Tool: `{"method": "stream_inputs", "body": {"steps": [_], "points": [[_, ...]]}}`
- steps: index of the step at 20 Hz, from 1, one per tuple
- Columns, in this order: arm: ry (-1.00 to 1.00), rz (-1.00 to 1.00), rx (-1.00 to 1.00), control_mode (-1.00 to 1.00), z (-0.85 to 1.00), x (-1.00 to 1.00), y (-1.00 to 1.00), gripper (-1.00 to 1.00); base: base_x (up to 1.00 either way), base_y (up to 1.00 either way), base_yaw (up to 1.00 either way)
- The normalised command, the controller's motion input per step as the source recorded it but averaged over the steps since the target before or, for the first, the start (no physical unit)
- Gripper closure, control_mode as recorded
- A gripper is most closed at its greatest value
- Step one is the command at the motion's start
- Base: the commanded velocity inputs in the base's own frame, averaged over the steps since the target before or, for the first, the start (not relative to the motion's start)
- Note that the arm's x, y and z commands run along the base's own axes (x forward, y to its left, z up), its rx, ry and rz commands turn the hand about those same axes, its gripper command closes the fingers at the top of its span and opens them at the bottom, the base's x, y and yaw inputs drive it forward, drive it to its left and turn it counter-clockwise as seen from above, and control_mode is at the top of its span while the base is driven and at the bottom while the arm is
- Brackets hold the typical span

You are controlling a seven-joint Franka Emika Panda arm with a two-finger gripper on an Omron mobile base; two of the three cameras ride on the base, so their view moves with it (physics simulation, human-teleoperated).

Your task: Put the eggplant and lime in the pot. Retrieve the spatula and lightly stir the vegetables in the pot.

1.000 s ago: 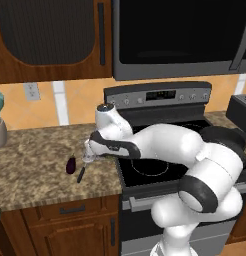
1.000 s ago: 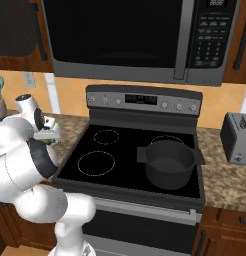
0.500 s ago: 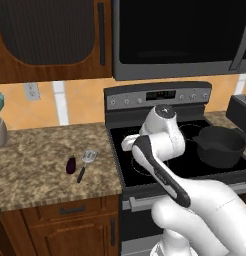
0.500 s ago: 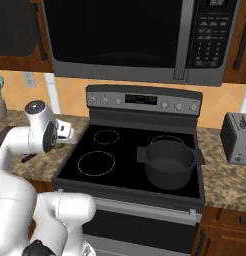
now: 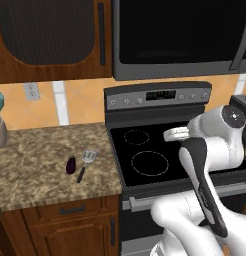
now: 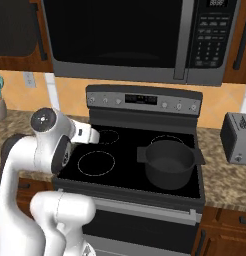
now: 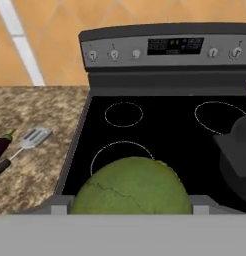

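No legible text on any surface.

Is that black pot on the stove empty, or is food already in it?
Empty: the pot shows a bare dark inside. The eggplant lies on the counter.

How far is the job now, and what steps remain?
Nothing is finished: the pot on the stove looks empty. In hand: the lime sits in the tool, above the stove's front left ring. Left: drop it in the pot, fetch the eggplant and the spatula from the counter, then stir.
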Motion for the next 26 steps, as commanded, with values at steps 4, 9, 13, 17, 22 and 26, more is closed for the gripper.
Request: {"method": "stream_inputs", "body": {"steps": [4,9,13,17,22,26], "points": [[-0.09,-0.15,0.00,-1.00,0.79,-0.39,-1.00,1.00,0.00,0.00,0.00],[0.00,-0.12,0.00,-1.00,0.04,-0.32,-1.00,1.00,0.00,0.00,0.00],[0.00,-0.13,0.00,-1.00,-0.13,-0.14,-1.00,1.00,0.00,0.00,0.00],[0.01,-0.08,0.00,-1.00,-0.26,0.11,-0.92,1.00,0.00,0.00,0.00],[0.06,-0.01,0.00,-1.00,-0.47,0.51,-0.40,1.00,0.00,0.00,0.00],[0.07,0.00,0.00,-1.00,-0.48,0.58,-0.17,1.00,0.00,0.00,0.00]]}}
